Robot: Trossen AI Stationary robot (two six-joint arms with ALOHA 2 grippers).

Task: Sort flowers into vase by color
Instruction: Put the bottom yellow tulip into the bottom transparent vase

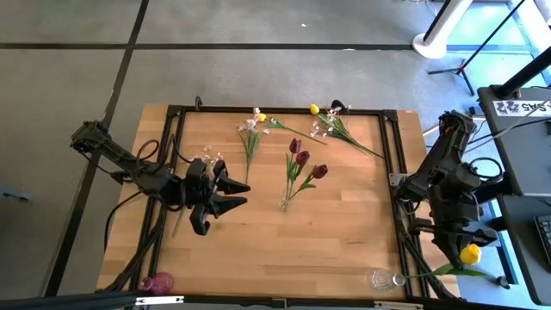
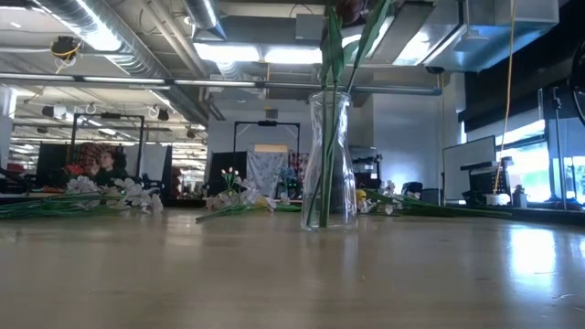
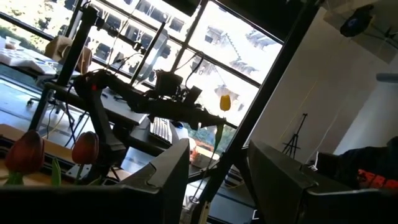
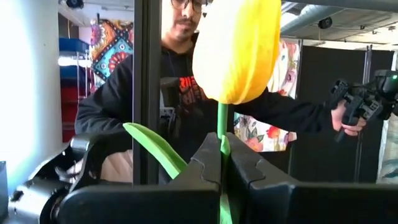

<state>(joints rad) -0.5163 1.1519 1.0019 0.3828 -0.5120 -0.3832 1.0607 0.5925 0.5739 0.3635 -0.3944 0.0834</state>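
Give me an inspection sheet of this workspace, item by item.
Surface: wooden table, black frame.
Job's things: clear vase mid-table holding red tulips; white sprays and two yellow tulips lying at the far edge; a spray by the left arm; pink vase and second clear vase at the near edge.
Clutter: nothing seen.
Grippers: left gripper open, over the table's left part; right gripper shut on a yellow tulip's stem, off the table's right edge.
Cables: black cables by the left arm.
Surroundings: person beyond the right gripper.
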